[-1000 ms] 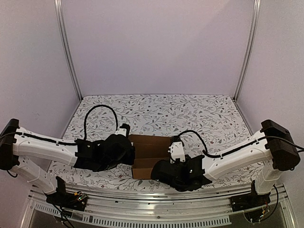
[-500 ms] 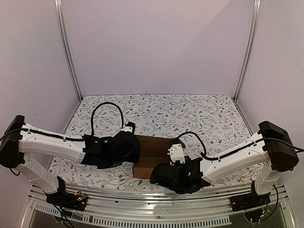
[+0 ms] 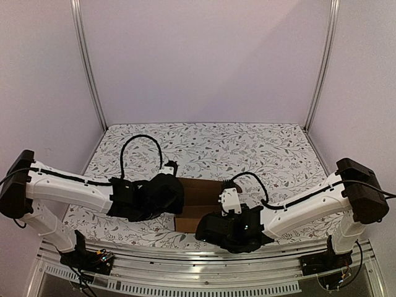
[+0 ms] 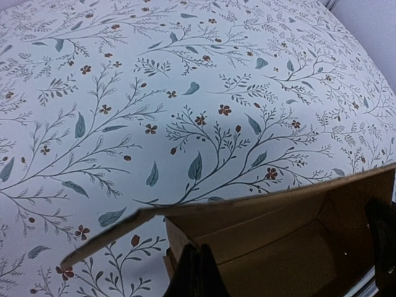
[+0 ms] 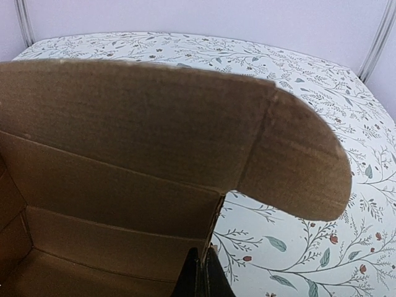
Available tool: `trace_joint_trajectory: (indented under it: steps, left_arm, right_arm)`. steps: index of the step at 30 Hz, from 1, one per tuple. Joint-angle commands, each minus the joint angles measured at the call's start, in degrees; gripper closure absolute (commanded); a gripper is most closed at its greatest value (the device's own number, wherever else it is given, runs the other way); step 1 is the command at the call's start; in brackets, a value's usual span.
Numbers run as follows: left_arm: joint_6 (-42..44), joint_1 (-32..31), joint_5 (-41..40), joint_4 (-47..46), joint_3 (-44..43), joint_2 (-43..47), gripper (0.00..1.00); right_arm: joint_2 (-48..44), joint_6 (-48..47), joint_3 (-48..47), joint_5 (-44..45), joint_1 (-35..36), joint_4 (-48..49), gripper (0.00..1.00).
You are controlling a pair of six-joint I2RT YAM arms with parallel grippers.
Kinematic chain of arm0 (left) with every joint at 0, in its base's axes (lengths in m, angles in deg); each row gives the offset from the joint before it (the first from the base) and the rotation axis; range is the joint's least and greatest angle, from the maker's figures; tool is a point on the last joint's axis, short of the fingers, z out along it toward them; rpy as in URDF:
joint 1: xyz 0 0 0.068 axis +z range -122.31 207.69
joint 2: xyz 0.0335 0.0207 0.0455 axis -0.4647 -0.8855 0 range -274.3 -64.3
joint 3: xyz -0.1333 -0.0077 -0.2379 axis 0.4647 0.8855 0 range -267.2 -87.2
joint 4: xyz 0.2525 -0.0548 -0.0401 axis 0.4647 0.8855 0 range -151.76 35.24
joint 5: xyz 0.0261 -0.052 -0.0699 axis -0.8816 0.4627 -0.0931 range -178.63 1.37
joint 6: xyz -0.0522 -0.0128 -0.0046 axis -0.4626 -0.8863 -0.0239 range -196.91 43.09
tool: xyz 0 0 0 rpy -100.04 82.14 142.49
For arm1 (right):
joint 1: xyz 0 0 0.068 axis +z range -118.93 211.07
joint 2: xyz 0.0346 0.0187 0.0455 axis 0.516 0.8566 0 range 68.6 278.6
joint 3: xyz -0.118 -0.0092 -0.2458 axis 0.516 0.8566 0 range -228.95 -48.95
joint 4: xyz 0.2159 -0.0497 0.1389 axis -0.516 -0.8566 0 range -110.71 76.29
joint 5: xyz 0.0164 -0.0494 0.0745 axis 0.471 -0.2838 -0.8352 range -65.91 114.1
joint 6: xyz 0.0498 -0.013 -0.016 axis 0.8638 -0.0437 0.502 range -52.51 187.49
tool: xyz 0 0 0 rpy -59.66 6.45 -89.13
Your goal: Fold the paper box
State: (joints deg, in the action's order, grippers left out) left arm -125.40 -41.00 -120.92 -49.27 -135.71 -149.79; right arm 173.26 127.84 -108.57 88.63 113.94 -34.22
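Walls of paper box (image 3: 197, 201) raised. I read left gripper (image 4: 195, 272) and right gripper (image 5: 203, 275) jaws together against it; next, I judge, fold its rounded flap (image 5: 297, 167) inward

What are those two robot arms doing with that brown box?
They are folding a paper box on the flowery table. The box stands open between the arms, with a rounded flap sticking out, so it isn't finished. The left pincer and the right pincer are both shut, each right at a wall of the box. Whether they are pinching the cardboard, I cannot tell.
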Motion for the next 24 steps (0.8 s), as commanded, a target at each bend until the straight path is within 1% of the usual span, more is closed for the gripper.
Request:
trace_joint_trajectory:
  steps: [1,6,9,11,14,20,24]
  left_arm:
    - [-1.6,-4.4,7.5,-1.7,2.2,-1.0,1.0]
    - [-2.1,-6.1,5.3,0.1,2.9,-1.3,1.0]
    - [-2.1,-6.9,3.8,0.9,2.9,-1.2,1.0]
    - [-2.0,-7.3,3.2,1.3,2.7,-1.2,1.0]
    - [-1.8,-7.7,2.6,1.7,2.4,-1.5,1.0]
    - [-1.6,-8.0,1.7,2.3,2.0,-1.8,1.0]
    - [-1.6,-8.1,0.8,3.1,1.9,-1.5,1.0]
  right_arm:
    - [0.7,0.4,-0.9,-1.7,1.2,1.2,1.0]
    - [-0.6,0.1,-1.4,-1.9,0.5,0.3,1.0]
    - [-1.2,-0.1,-1.7,-2.0,0.2,-0.2,0.96]
    - [-1.4,-0.4,-2.2,-2.3,0.0,-0.6,0.91]
    - [-1.8,-0.8,-2.8,-2.4,-0.2,-1.0,0.87]
    - [-4.3,-2.1,-3.1,-1.6,-0.5,-2.3,0.72]
    - [-6.8,-2.2,-2.6,-0.4,-0.6,-4.3,0.68]
